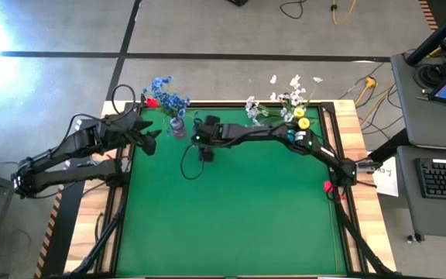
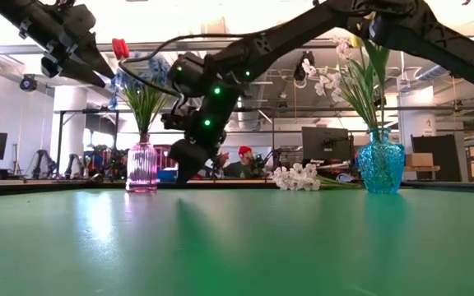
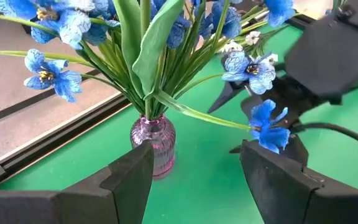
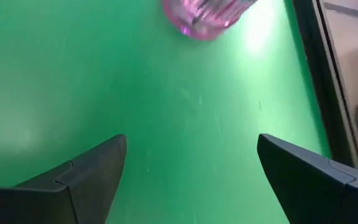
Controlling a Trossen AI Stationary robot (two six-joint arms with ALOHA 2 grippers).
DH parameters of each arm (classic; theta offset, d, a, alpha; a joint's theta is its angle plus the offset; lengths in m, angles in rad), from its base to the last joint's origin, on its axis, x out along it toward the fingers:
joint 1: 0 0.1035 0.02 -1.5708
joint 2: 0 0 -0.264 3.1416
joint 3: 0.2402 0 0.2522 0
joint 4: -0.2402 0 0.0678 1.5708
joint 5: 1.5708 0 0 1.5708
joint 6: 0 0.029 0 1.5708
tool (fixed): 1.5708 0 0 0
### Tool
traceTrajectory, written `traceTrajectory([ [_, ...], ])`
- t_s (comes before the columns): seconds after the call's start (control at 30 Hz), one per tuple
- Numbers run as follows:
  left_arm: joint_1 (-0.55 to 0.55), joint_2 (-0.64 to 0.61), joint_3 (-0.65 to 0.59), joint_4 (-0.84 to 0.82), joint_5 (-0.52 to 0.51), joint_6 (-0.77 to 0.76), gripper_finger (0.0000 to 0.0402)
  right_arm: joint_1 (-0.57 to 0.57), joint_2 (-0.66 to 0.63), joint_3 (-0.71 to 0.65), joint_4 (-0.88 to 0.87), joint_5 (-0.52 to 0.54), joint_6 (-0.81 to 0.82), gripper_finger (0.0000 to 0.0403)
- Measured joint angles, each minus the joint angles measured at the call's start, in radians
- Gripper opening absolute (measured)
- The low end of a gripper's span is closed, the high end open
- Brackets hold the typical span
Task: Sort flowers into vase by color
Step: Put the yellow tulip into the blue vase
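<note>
Pink vase (image 1: 177,126): holds blue flowers (image 1: 168,95) plus one red tulip (image 1: 151,101), seemingly mis-sorted. Left gripper (image 3: 194,180): half-open, empty, facing vase. Right gripper (image 4: 188,177): spread wide, empty, beside vase

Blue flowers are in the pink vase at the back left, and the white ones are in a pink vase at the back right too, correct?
Not quite. The blue flowers are in the pink vase, but the white flowers stand in a blue vase, as the low view shows.
</note>
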Motion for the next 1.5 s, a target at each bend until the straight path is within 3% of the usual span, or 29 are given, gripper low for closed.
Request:
traceTrajectory([
  [0.57,0.000,-0.007,0.001,0.003,0.000,0.027,0.0229,0.069,-0.016,0.001,-0.263,0.073,-0.185,0.0354],
  [0.93,0.000,-0.007,0.001,0.003,0.000,0.027,0.0229,0.139,-0.016,0.001,-0.480,0.349,-0.228,0.0354],
  [1.33,0.000,-0.007,0.001,0.003,0.000,0.039,0.0229,0.130,-0.031,0.000,-0.623,0.332,-0.098,0.0354],
  [1.4,0.000,-0.007,0.001,0.004,0.000,0.039,0.0229,0.128,-0.044,0.000,-0.670,0.262,-0.082,0.0354],
  [1.5,0.000,-0.007,0.001,0.004,0.000,0.039,0.0229,0.113,-0.070,0.000,-0.671,0.077,-0.055,0.0354],
])
